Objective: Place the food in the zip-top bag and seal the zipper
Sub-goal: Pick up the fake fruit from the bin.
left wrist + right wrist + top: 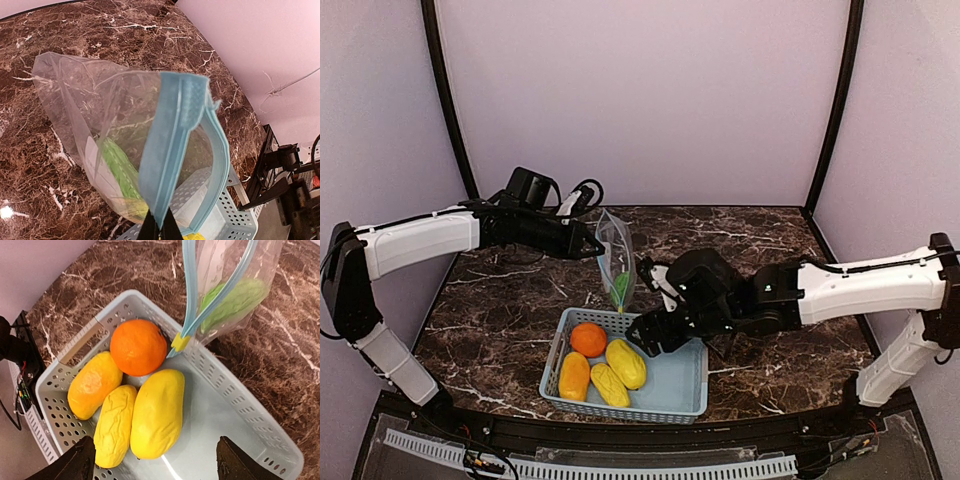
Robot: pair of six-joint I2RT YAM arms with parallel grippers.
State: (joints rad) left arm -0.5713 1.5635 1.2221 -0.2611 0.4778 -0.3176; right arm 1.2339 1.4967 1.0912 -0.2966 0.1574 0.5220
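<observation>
The clear zip-top bag (615, 250) hangs upright behind the basket, and my left gripper (590, 243) is shut on its light blue zipper (172, 140). In the left wrist view the mouth gapes open beside the pinching fingertips (160, 227). A slim green pod (120, 170) lies inside the bag (235, 295). An orange (138, 346) and three yellow fruits (158, 412) (115, 425) (94, 385) lie in the basket. My right gripper (157, 465) hovers open above the yellow fruits with nothing between its fingers.
The light blue perforated basket (675, 378) stands near the table's front edge, with the bag's lower end over its far rim. A yellow slider (180, 341) sits on the zipper. Dark marble table (770, 240) spreads around; black frame posts and pale walls enclose it.
</observation>
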